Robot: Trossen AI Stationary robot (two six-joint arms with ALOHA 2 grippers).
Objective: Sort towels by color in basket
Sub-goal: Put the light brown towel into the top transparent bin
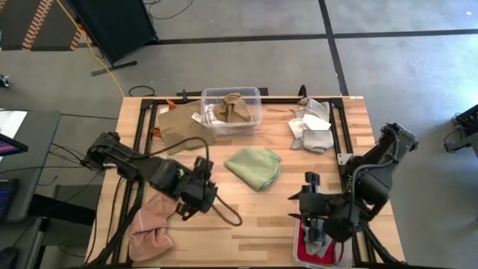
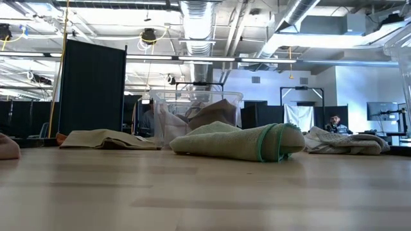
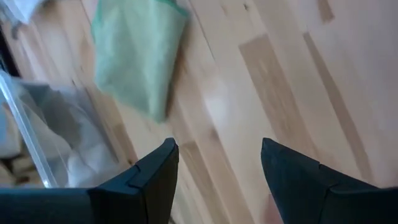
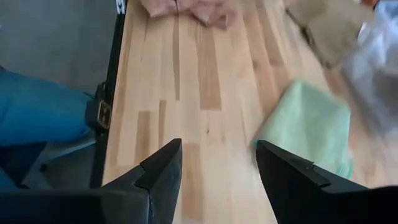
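A light green towel [image 1: 253,167] lies flat at the table's middle and also shows as the green towel [image 2: 237,141], [image 3: 137,56], [image 4: 308,134]. A pink towel [image 1: 151,226] is heaped near the left near corner. A tan towel [image 1: 179,123] lies left of the clear bin [image 1: 231,110], which holds brown and tan cloths. Grey and white towels [image 1: 312,125] sit at the far right. My left gripper [image 1: 200,196], [image 3: 217,149] hovers open between the pink and green towels. My right gripper [image 1: 315,217], [image 4: 217,149] is open over a red cloth [image 1: 306,245] at the near right edge.
The red cloth lies in another clear bin [image 1: 297,255] at the near right edge, mostly hidden by my right gripper. Black frame rails [image 1: 340,127] run along the table's sides. Bare wood [image 1: 254,217] lies between the two grippers, on the near side of the green towel.
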